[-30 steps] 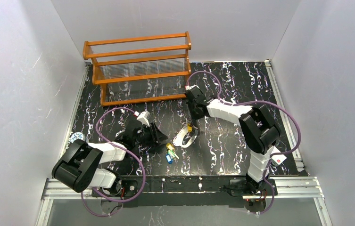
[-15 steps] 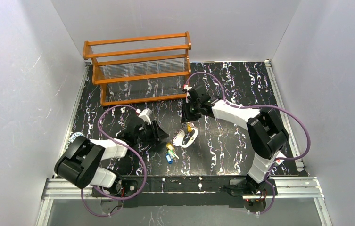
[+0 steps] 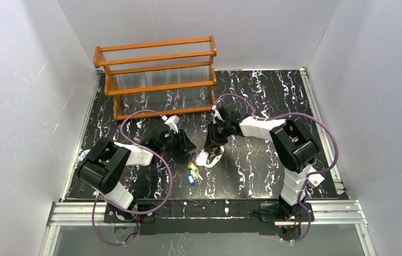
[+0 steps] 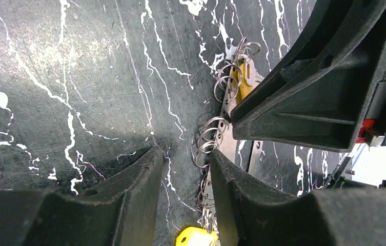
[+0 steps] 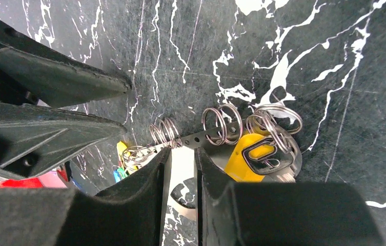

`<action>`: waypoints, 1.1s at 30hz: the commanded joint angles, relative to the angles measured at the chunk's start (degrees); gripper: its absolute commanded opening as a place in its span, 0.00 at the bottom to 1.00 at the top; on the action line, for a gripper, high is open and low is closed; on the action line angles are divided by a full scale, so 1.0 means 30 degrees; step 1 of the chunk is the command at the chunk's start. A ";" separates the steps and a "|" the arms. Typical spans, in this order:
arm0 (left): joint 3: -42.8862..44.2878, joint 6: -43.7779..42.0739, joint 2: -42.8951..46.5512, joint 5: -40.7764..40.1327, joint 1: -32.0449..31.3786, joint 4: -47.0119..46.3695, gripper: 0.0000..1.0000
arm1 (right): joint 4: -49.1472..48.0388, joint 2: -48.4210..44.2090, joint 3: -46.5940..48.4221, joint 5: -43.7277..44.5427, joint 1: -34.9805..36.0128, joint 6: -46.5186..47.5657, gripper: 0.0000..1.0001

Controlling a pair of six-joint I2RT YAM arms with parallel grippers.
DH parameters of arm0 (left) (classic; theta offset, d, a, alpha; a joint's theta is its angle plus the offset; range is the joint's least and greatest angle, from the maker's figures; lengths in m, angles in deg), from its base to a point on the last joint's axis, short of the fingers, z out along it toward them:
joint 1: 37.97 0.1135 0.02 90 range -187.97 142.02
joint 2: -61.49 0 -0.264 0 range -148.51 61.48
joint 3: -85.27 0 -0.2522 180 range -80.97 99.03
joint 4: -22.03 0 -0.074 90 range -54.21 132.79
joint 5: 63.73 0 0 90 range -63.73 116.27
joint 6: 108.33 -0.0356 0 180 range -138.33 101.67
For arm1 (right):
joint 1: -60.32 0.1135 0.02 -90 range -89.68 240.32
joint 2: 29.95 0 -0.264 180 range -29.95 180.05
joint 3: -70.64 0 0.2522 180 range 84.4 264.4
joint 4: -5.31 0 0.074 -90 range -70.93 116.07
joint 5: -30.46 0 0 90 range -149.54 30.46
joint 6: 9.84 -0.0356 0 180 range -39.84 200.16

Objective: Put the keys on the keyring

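Observation:
The keyring (image 3: pixel 203 159) is a pale silvery band loop on the black marbled table, threaded with small split rings (image 5: pixel 222 123). A yellow key (image 5: pixel 242 160) with a black clip hangs on it. Loose yellow, green and blue keys (image 3: pixel 192 172) lie just in front of it. My right gripper (image 5: pixel 182 154) stands over the band, jaws a narrow gap apart, with the band showing through the gap (image 3: pixel 212 143). My left gripper (image 4: pixel 183 159) is open on the table, and the band with its rings (image 4: pixel 208 141) lies along its right finger. Another yellow key head (image 4: pixel 196 237) sits near that finger's base.
An orange wooden rack (image 3: pixel 156 74) with clear tubes stands at the back left. Purple cables (image 3: pixel 145 114) arch over both arms. The two grippers face each other a few centimetres apart. Metal rails (image 3: pixel 316 106) border the mat.
My right gripper has come nearer, over the keyring, and its jaws have parted slightly. My left gripper has slid right and farther back, up against the keyring.

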State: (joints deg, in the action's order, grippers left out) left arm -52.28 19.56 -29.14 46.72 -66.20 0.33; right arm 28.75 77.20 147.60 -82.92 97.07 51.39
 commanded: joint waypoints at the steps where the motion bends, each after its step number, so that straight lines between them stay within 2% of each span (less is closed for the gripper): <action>1: -0.0119 -0.0177 -0.0076 0.0481 0.0063 -0.0234 0.37 | -0.1277 0.0515 -0.0119 -0.1003 -0.0148 -0.0078 0.32; 16: -0.1798 0.0343 -0.0065 0.0642 0.0063 -0.1706 0.34 | -0.2619 0.1684 0.0107 -0.2123 -0.0282 -0.0106 0.29; 25: -0.2147 0.0364 0.0391 0.0481 0.0058 -0.1877 0.33 | -0.2999 0.1806 0.0054 -0.2969 -0.0323 0.0147 0.16; 30: -0.2281 0.0280 0.0890 0.0444 0.0056 -0.1865 0.33 | -0.2916 0.1469 0.0084 -0.3063 -0.0327 0.0532 0.01; 33: -0.2354 0.0039 0.1675 0.0401 0.0055 -0.1797 0.33 | -0.2618 0.1019 0.0317 -0.3256 -0.0320 0.1174 0.01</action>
State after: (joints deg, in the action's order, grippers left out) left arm -58.20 21.13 -28.03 48.10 -66.20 -6.80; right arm 20.57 81.22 147.29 -91.03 96.30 52.00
